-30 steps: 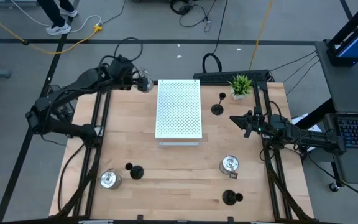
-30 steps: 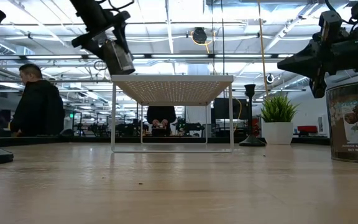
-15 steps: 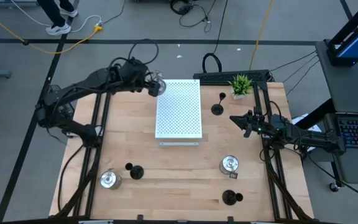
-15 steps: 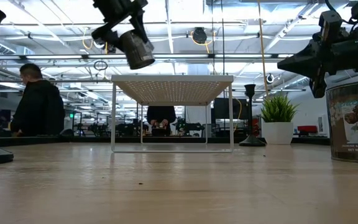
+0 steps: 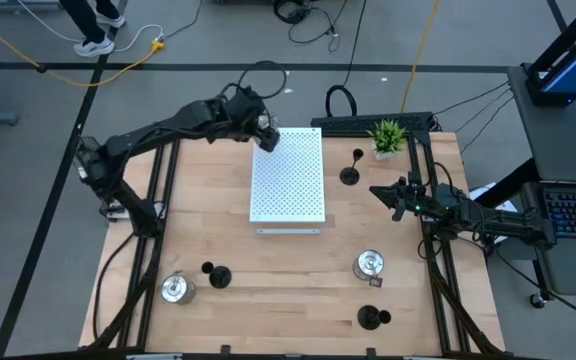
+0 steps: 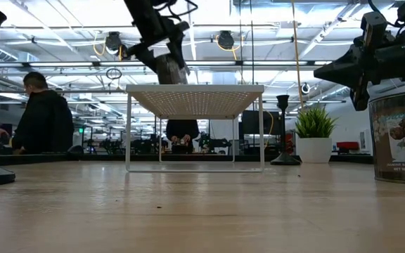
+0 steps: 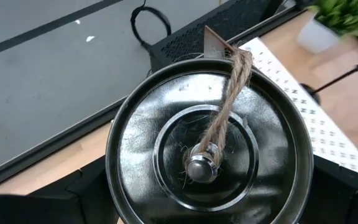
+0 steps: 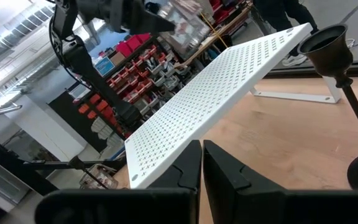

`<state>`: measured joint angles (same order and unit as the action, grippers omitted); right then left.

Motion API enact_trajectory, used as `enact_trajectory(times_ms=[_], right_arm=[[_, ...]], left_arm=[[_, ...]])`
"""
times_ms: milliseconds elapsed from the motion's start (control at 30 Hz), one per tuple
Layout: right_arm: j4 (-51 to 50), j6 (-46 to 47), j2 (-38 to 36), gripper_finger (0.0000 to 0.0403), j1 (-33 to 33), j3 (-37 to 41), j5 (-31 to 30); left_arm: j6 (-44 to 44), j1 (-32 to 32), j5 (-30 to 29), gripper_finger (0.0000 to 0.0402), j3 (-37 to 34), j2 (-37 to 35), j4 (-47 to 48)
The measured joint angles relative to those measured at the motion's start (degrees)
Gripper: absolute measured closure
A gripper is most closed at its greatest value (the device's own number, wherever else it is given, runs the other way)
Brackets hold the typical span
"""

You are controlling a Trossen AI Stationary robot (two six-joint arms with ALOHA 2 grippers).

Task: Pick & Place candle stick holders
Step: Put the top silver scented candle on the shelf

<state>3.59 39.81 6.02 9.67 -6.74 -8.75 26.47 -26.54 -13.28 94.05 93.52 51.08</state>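
- The left gripper (image 5: 265, 137), jaws wide around a silver holder (image 7: 207, 142), has shifted a little right, from just beside the white board to over its far-left corner; setting down looks next.
- The right gripper (image 5: 380, 192) stays shut and empty, right of the board.
- Only the left wrist view shows twine (image 7: 224, 106) tied to the holder.
- The high view shows five more holders on the table.
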Motion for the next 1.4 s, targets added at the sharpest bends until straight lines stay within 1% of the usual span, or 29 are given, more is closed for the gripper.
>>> enact_trajectory(times_ms=[267,833,1067,1400], right_arm=[[-0.20,0.02,0.00,0.0394,0.00,0.00,0.00],[-0.21,-0.15,0.00,0.0394,0.00,0.00,0.00],[-0.23,-0.03,0.00,0.0394,0.00,0.00,0.00],[-0.21,0.00,0.02,0.0394,-0.02,0.00,0.00]], left_arm=[[-0.49,-0.88,0.20,0.0046,0.34,2.99,1.18],[0.26,-0.86,0.25,0.0046,0.38,2.98,1.14],[1.05,-0.33,0.71,0.0046,0.36,5.64,-0.30],[1.04,-0.33,1.03,0.0046,0.34,6.25,-0.46]])
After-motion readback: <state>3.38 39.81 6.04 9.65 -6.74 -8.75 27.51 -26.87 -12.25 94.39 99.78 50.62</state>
